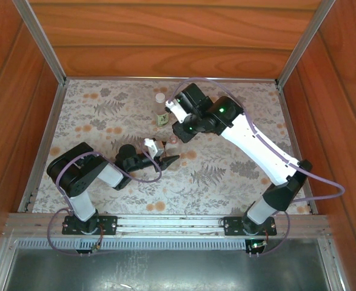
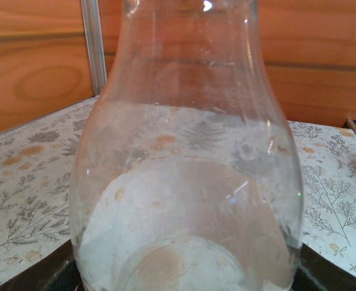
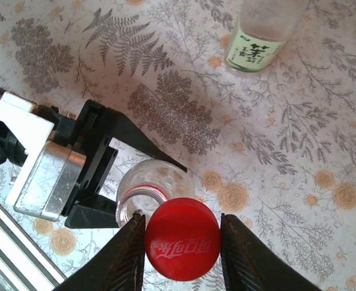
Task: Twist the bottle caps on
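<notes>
My right gripper [image 3: 182,242] is shut on the red bottle cap [image 3: 182,247], printed top facing the camera. The cap hangs just above the short clear bottle [image 3: 155,187] and covers only part of its red-ringed open mouth, offset to one side. My left gripper [image 3: 147,194] is shut on that bottle, one black finger on each side. In the left wrist view the clear bottle [image 2: 187,151] stands upright right in front of the lens. From above, my right gripper [image 1: 179,134] sits over the bottle [image 1: 173,140]. The green-label bottle [image 3: 259,36] stands apart behind, a pale cap [image 1: 160,97] on it.
The floral tabletop [image 1: 238,176] is boxed in by wooden walls [image 1: 165,36] with metal corner posts. Purple cables loop off both arms. The right arm [image 1: 256,145] reaches diagonally across the table's right half, and the left arm [image 1: 80,173] lies low at the near left.
</notes>
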Controlling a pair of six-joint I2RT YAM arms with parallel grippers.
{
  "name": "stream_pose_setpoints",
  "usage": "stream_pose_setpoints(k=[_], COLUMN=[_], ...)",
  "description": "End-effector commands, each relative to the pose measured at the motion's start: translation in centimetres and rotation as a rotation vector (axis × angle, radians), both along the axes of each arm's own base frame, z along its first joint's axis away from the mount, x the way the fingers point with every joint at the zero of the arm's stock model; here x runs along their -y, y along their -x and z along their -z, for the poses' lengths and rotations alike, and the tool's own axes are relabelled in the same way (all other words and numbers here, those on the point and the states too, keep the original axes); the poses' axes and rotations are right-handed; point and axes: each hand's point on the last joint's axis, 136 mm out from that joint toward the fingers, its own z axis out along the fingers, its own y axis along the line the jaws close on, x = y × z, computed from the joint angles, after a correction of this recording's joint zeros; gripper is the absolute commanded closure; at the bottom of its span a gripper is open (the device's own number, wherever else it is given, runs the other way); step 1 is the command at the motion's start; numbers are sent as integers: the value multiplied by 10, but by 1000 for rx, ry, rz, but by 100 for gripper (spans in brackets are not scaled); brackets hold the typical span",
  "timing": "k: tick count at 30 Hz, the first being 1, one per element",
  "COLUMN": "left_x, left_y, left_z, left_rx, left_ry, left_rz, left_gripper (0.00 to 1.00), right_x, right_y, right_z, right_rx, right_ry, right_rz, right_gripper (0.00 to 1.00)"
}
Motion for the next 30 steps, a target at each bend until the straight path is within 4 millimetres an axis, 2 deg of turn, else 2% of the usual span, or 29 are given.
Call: stream_pose_setpoints(k=[1, 6, 12, 13, 16, 23, 30], left_x=[-4, -4, -3, -4, -4, -4, -4], left_y=[5, 5, 5, 5, 5, 6, 5], left_z=[47, 47, 47, 47, 47, 48, 49], left_rx=[-133, -136, -134, -136, -135, -138, -139], left_ry=[-119, -123, -124, -125, -126, -130, -131], left_rz=[12, 16, 16, 17, 16, 17, 15], left_gripper=[40, 40, 40, 40, 40, 40, 40], right_x=[-4, -10, -9, -12, -14, -15, -17], right_y=[10, 12, 15, 13, 13, 14, 20], right_z=[-2, 5, 9, 21, 25, 30, 25], right_rx=[-24, -44, -63, -85, -95, -112, -110], right_ry=[7, 14, 30, 55, 63, 77, 79], right_rz=[-53, -75, -85, -85, -89, -92, -114], right_gripper=[62, 62, 62, 62, 62, 62, 62])
